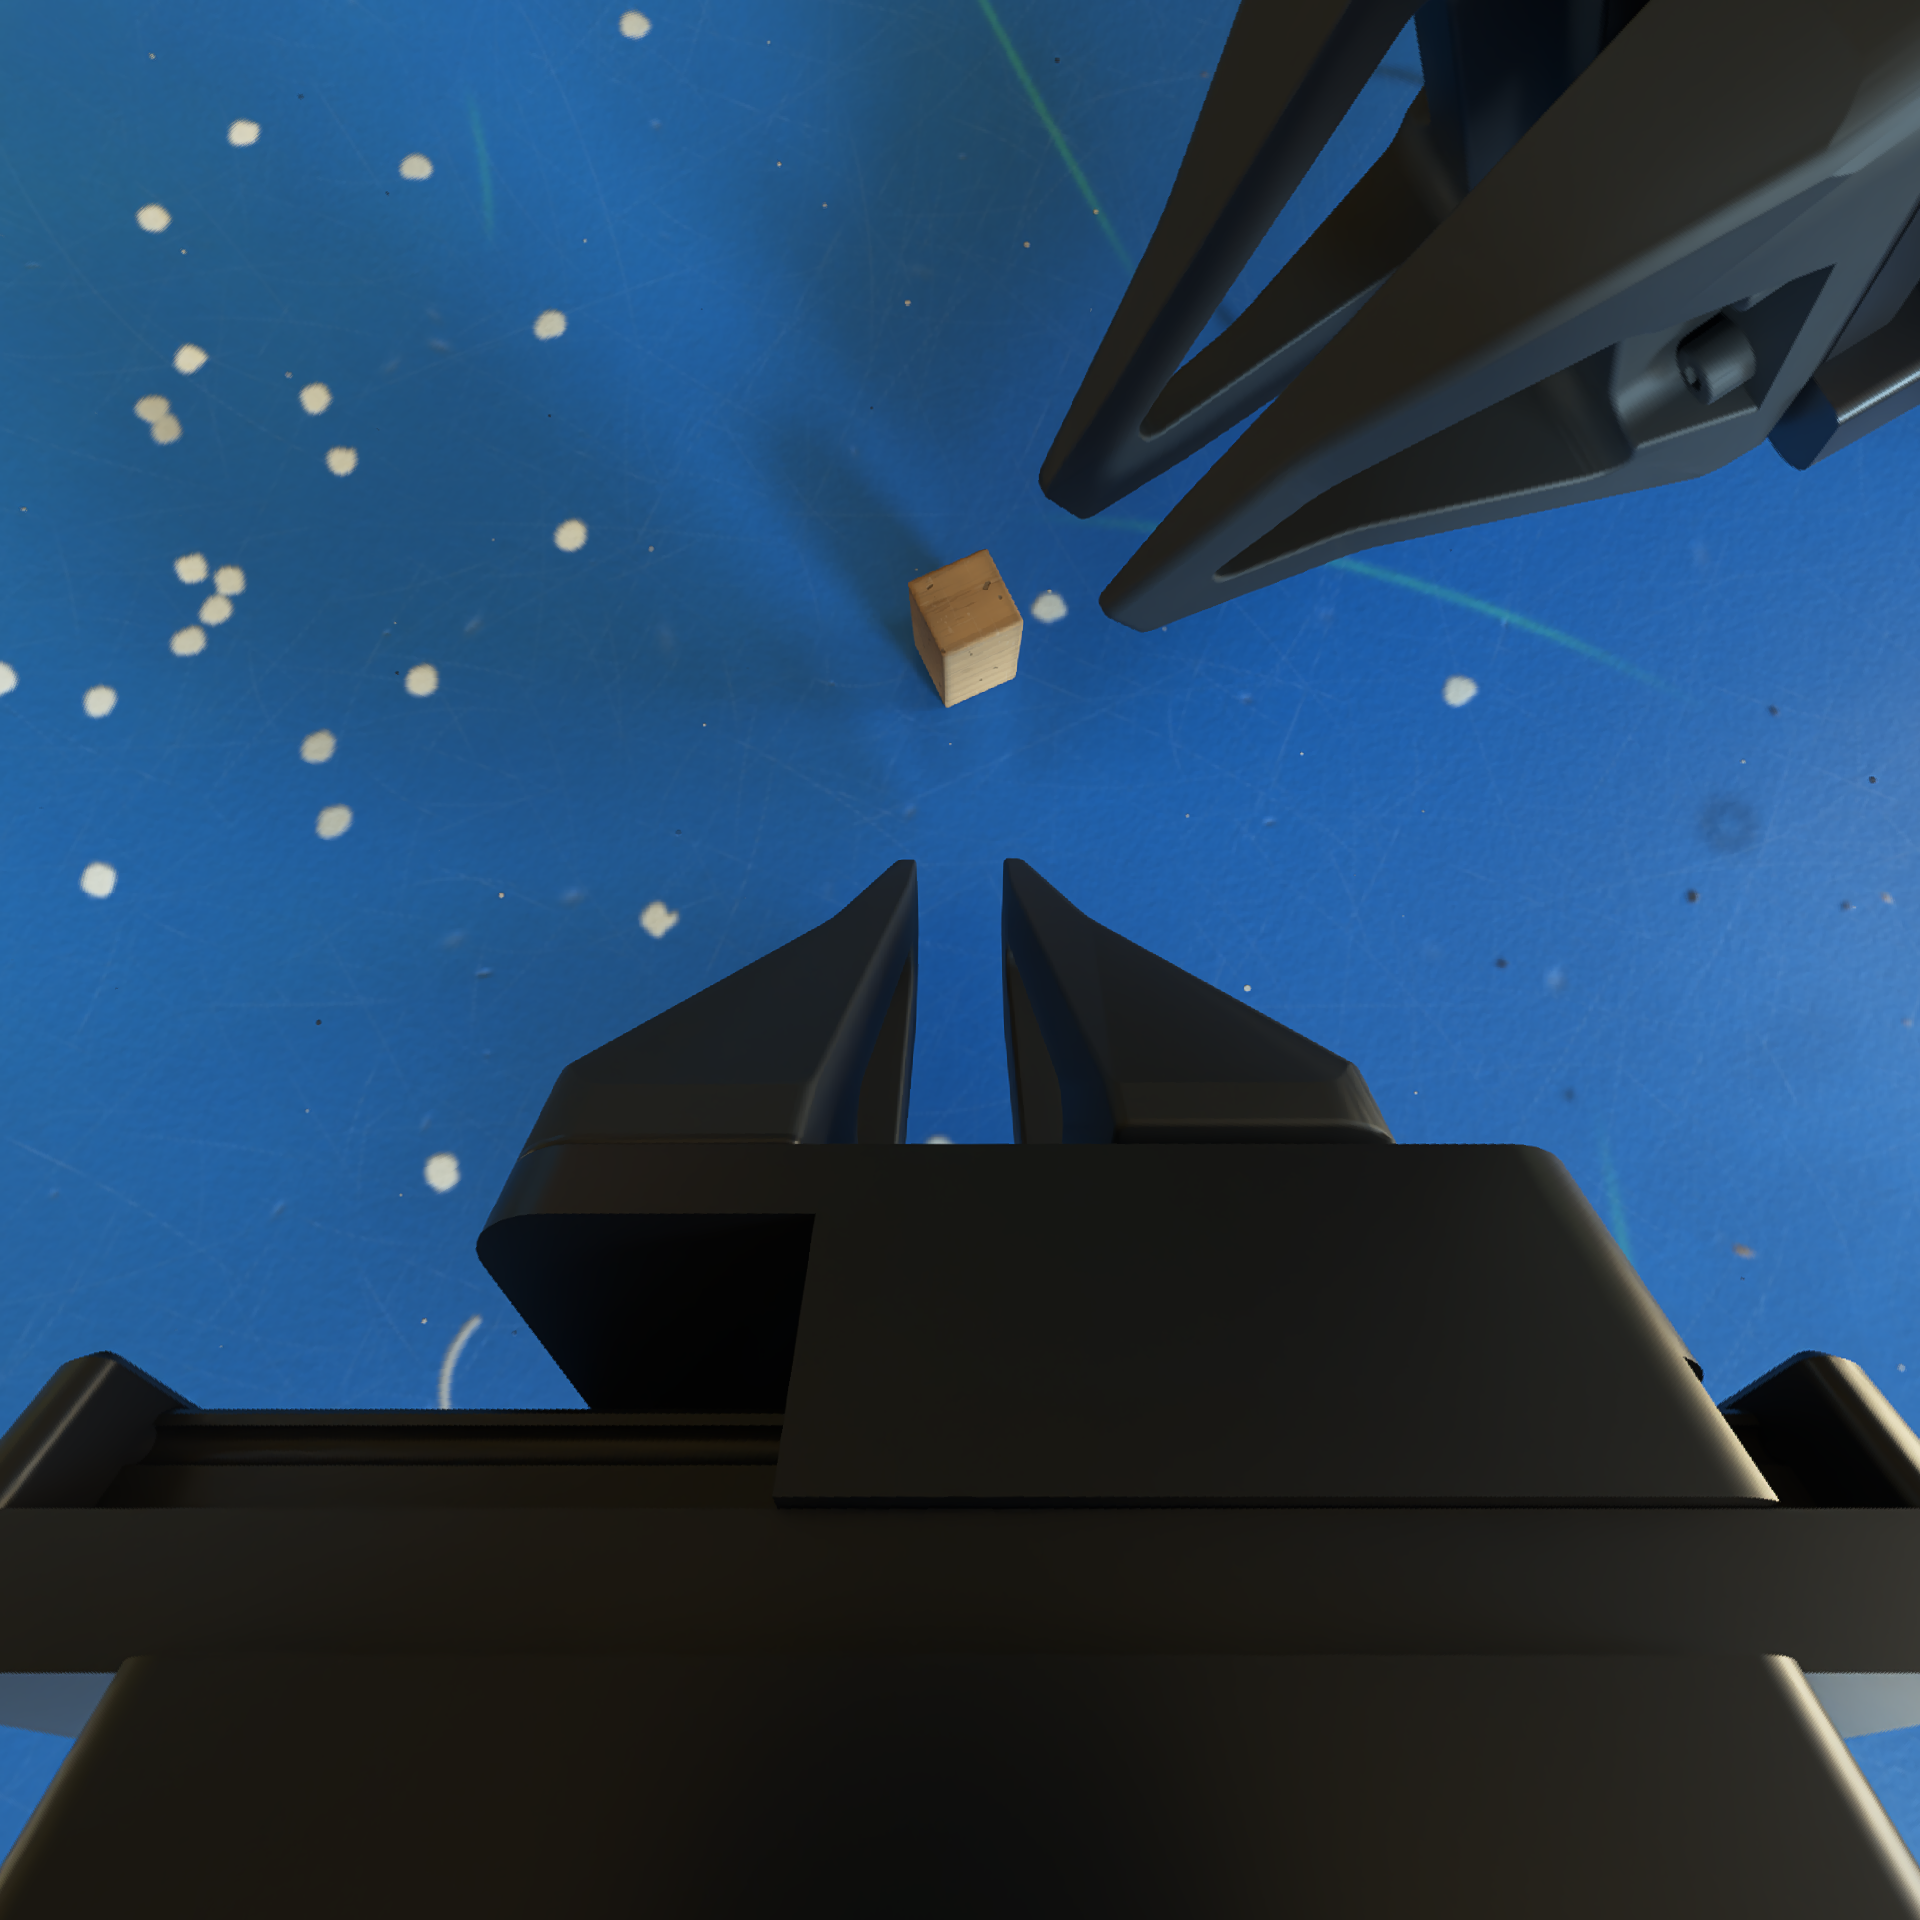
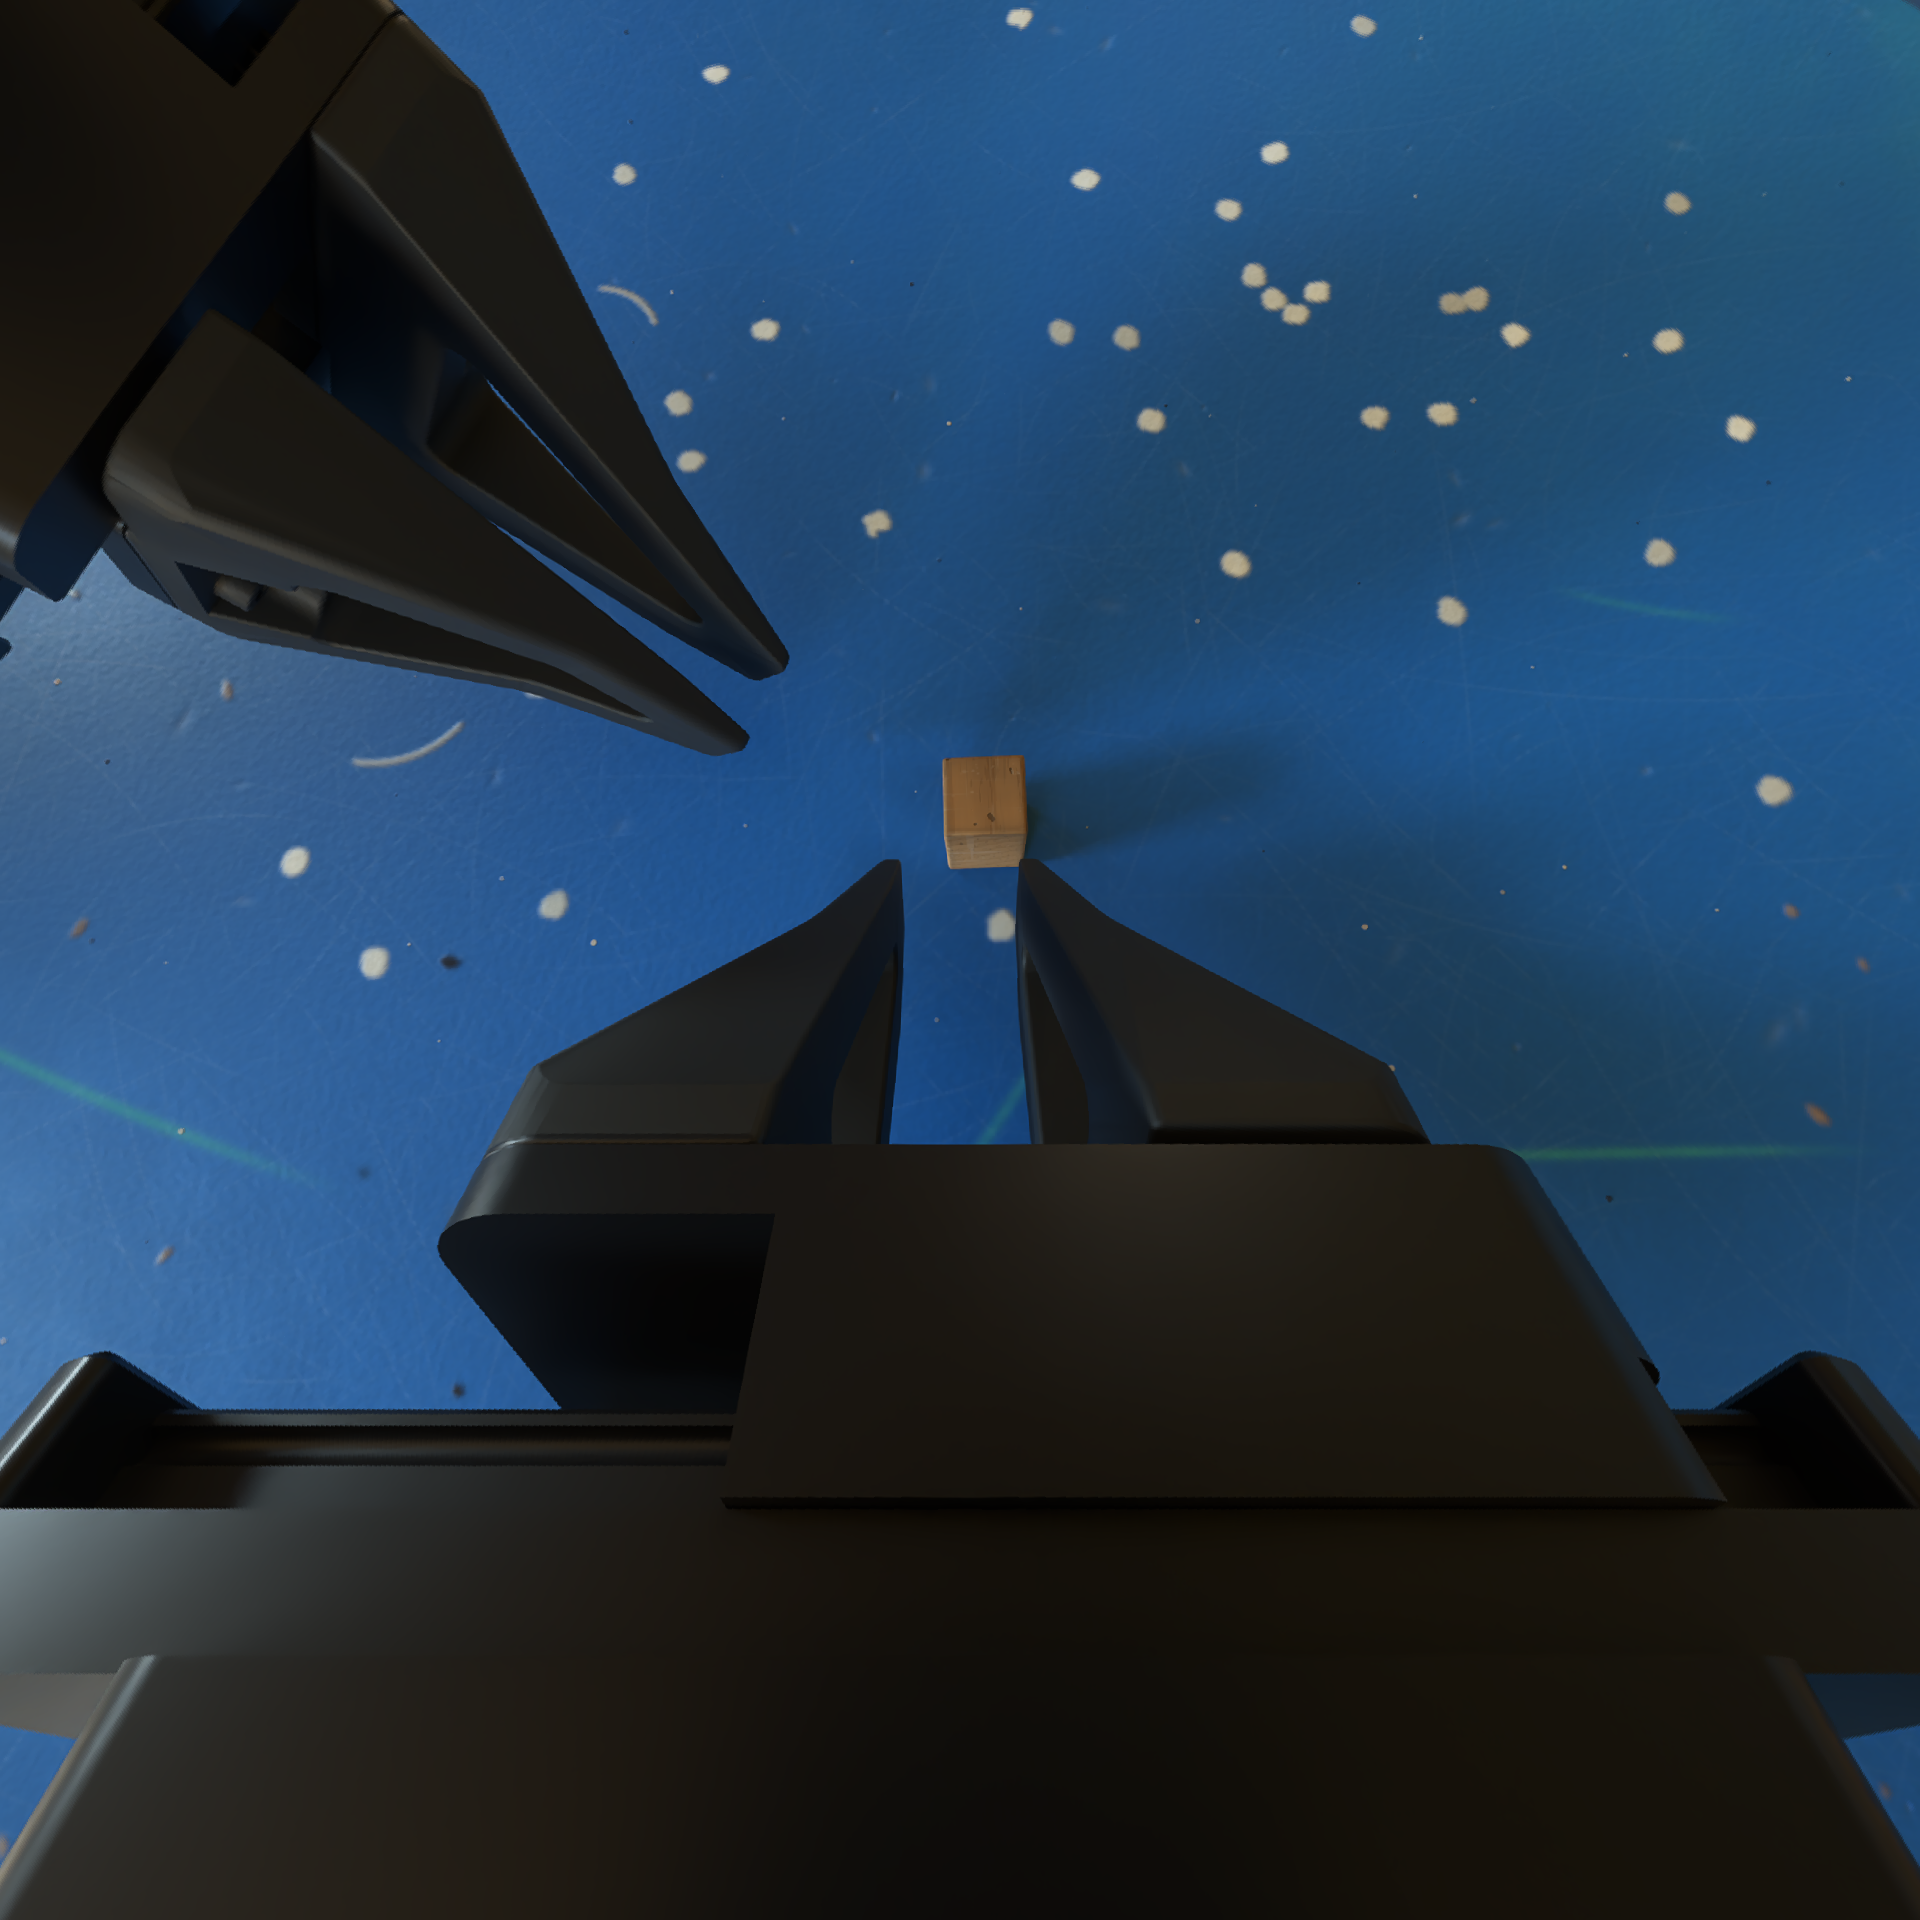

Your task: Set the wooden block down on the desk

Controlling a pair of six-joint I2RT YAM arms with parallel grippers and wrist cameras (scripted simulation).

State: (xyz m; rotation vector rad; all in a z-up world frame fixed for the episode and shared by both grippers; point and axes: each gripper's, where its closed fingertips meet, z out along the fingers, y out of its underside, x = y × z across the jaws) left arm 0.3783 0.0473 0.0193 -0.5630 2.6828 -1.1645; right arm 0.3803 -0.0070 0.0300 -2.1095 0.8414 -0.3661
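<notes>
Though standing upright and untouched on the blue desk (image 1: 1351,883), with its shadow joined to its foot, calls for care all the same: wooden block (image 1: 964,627), judged as set down, with only a clean retreat left to do.

Cannot place it by any edge or corner of the desk, none being in view; sits on open blue surface, just beside one pale fleck (image 1: 1048,607).

Note the left gripper (image 1: 960,862), fingers parted by a narrow gap and holding nothing, well above and short of the block. Note the right gripper (image 2: 958,862) in its own view, fingers likewise slightly apart and empty, tips lined up just short of the block (image 2: 983,810) but apart from it.

Lift each arm straight up, not sideways. Leave the fingers parted, so nothing pinches or drags the block. Mind the near neighbour: right gripper (image 1: 1099,556) close by the block in the left wrist view, left gripper (image 2: 750,707) close by it in the right wrist view. Move one arm at a time to avoid a clash or a nudge that could tip the block.
</notes>
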